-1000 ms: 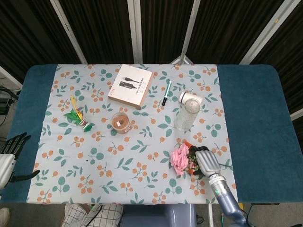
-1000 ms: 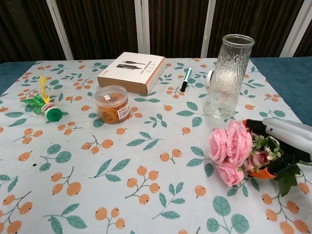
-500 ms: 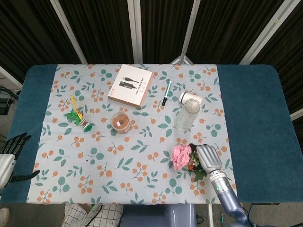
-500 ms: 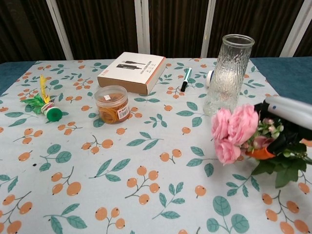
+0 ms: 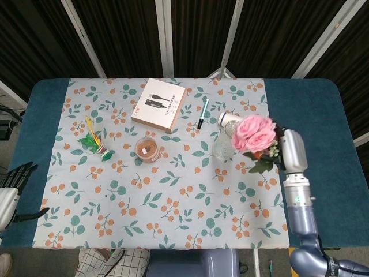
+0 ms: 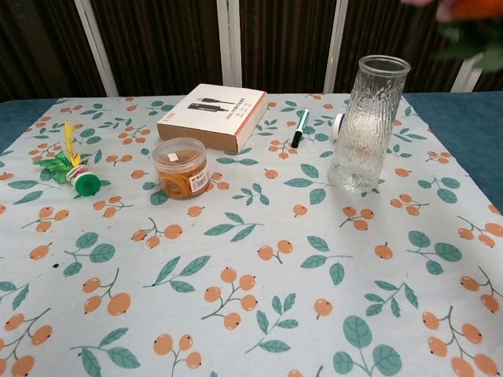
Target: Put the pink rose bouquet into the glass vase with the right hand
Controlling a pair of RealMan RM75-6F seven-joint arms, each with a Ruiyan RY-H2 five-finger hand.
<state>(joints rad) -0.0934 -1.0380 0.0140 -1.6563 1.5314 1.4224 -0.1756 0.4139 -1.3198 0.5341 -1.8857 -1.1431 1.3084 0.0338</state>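
My right hand (image 5: 290,151) grips the pink rose bouquet (image 5: 253,134) and holds it high in the air, just right of the glass vase (image 5: 226,139). The blooms point left and overlap the vase's rim in the head view. In the chest view only the bouquet's blurred leaves and orange wrap (image 6: 471,20) show at the top right corner, above and to the right of the upright, empty vase (image 6: 365,122). My left hand (image 5: 10,187) hangs open off the table's left edge, holding nothing.
On the floral cloth lie a white-and-brown box (image 5: 159,104), a teal pen (image 5: 203,112), a small tub of rubber bands (image 5: 148,149) and a green-and-yellow shuttlecock toy (image 5: 95,142). A white round object (image 5: 225,118) sits behind the vase.
The right hand lifted the bouquet off the cloth near the front edge and carried it up and back to beside the vase. The left hand stayed still.
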